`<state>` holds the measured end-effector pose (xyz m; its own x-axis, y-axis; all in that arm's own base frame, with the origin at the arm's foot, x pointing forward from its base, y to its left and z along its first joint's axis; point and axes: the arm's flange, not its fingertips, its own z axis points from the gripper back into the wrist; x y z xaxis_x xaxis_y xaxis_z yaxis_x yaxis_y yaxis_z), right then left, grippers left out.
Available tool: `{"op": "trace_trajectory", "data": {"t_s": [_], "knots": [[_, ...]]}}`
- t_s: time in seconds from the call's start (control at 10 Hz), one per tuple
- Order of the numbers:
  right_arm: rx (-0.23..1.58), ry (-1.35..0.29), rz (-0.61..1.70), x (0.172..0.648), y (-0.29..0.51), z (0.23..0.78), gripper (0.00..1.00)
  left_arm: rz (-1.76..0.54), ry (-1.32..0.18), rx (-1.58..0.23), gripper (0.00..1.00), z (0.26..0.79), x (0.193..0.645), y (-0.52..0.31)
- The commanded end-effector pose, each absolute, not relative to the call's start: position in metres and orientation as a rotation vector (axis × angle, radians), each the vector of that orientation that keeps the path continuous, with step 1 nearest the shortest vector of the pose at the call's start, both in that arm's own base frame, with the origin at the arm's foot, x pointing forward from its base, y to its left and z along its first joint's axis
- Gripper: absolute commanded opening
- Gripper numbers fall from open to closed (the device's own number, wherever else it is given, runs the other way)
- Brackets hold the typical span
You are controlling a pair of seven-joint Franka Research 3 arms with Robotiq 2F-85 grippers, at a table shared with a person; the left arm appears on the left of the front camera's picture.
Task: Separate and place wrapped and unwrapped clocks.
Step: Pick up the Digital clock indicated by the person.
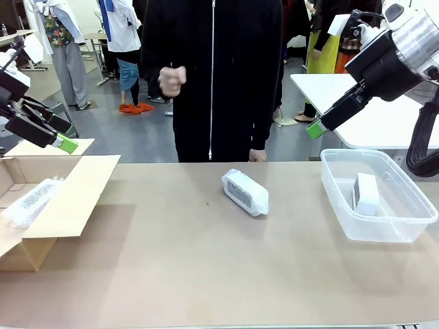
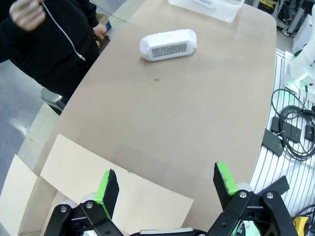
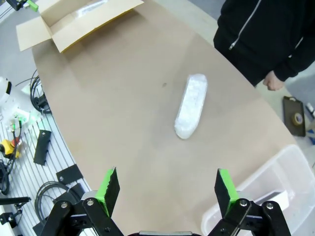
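Right wrist view: tub (image 3: pixel 293 164) cropped, unwrapped clock (image 3: pixel 274 197) partly hidden.

The left gripper (image 1: pixel 58 135) hovers raised at the robot's left, pointing down and inward, jaws spread wide and empty. The right gripper (image 1: pixel 321 125) hangs higher on the right, angled down-left, jaws likewise wide apart, holding nothing.

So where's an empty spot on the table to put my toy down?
The whole near half of the table is bare. There is also bare room between the cardboard box and the wrapped clock, and a narrower gap between that clock and the clear bin. The box and bin are already occupied.
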<state>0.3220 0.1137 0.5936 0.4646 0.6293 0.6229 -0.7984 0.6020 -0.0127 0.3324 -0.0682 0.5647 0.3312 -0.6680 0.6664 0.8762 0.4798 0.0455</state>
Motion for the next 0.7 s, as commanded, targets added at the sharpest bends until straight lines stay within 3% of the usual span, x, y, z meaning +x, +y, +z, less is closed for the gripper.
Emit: {"op": "trace_trajectory", "data": {"t_s": [0.0,0.6], "knots": [[0.299,-0.631,0.9,0.3227,0.1133,0.5937,1.0,-1.036,-0.694,-0.364,1.0,0.5651,0.3334,-0.0701],[0.299,-0.631,0.9,0.3227,0.1133,0.5937,1.0,-1.036,-0.694,-0.364,1.0,0.5651,0.3334,-0.0701]]}}
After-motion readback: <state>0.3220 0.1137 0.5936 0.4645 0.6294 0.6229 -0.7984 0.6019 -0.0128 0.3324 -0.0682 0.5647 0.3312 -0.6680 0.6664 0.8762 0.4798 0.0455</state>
